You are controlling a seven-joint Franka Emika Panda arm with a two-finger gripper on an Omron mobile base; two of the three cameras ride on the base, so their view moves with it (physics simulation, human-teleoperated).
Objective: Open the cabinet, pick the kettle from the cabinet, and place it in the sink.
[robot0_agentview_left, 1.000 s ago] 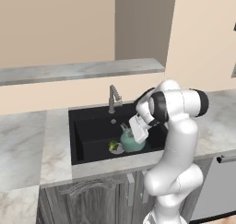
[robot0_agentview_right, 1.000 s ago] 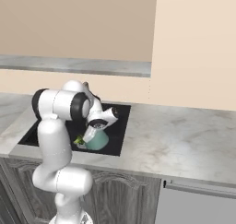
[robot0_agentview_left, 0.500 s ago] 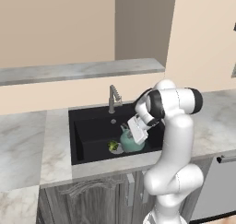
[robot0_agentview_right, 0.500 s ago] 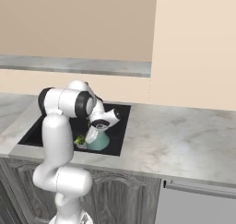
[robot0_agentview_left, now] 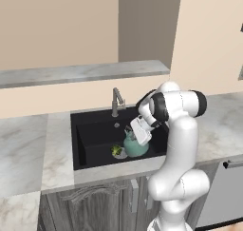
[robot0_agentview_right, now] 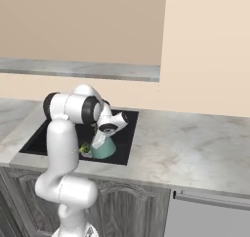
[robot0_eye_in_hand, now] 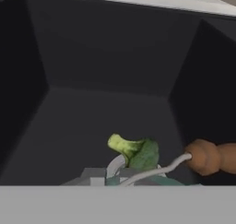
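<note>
The kettle sat low in the sink, near its right side, directly beneath the tool, which was judged clenched on its handle, so release should come straight down.

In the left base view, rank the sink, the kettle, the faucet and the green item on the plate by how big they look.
1. sink
2. kettle
3. faucet, close to the kettle; unsure
4. green item
</note>
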